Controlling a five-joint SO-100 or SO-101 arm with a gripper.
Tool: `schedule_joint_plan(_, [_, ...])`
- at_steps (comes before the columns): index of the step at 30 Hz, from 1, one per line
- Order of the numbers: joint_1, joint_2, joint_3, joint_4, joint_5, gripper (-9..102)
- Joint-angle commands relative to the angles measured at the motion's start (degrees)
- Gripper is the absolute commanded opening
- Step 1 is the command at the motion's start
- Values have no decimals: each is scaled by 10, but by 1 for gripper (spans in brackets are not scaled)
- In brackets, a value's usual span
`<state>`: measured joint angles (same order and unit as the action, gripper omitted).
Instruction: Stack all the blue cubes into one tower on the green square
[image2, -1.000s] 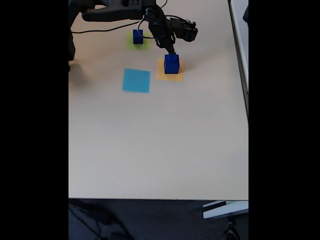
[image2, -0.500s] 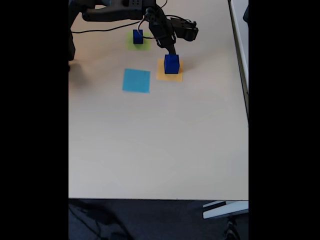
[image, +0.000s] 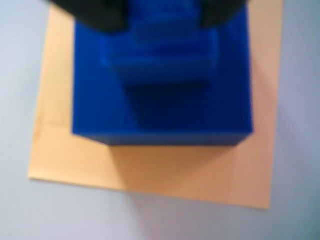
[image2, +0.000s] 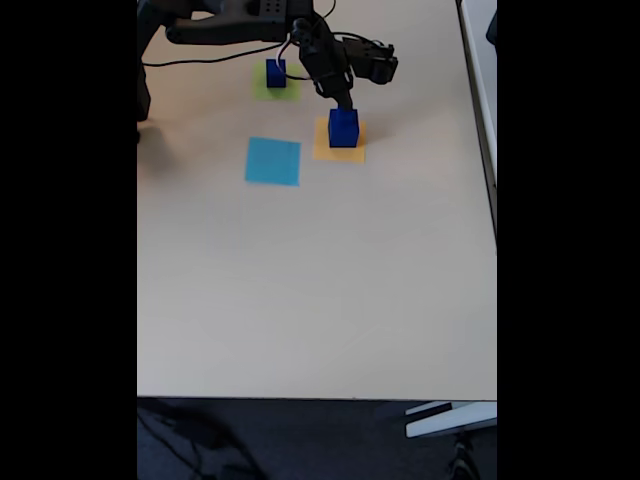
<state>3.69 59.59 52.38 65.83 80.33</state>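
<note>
- Worktop (image2: 320, 290): pale beige surface, carrying three flat coloured patches towards its far end in the fixed view.
- Orange-yellow square (image2: 326, 152): lies to the right of the light-blue square (image2: 273, 161) in the fixed view, the two near but apart.
- Large blue cube (image: 100, 100): sits on the orange-yellow square (image: 190, 175). In the wrist view orange paper shows on its left, right and near sides.
- Smaller blue cubes (image: 162, 60): in the wrist view, stepped blue blocks rest on top of the large cube, each step narrower than the one below. The picture is blurred; the number of steps cannot be counted with certainty.
- Green square (image2: 289, 90): lies at the far end of the worktop, left of the orange-yellow square in the fixed view. One blue cube (image2: 276, 73) stands on it.
- Gripper (image2: 342, 106): positioned directly above the pile on the orange-yellow square, arm reaching in from the top of the fixed view. Dark parts of it appear at the top edge of the wrist view, either side of the upper steps.
- Gripper state: whether it is parted or closed, and whether it has hold of any cube, cannot be told.
</note>
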Motion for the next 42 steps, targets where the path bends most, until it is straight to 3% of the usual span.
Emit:
schedule_joint_plan(1, [1, 14, -30, -12, 4, 0])
schedule_joint_plan(27, [6, 40, 18, -13, 12, 1])
schedule_joint_plan(35, [5, 60, 24, -14, 3, 13])
schedule_joint_plan(42, [2, 86, 25, -14, -7, 14])
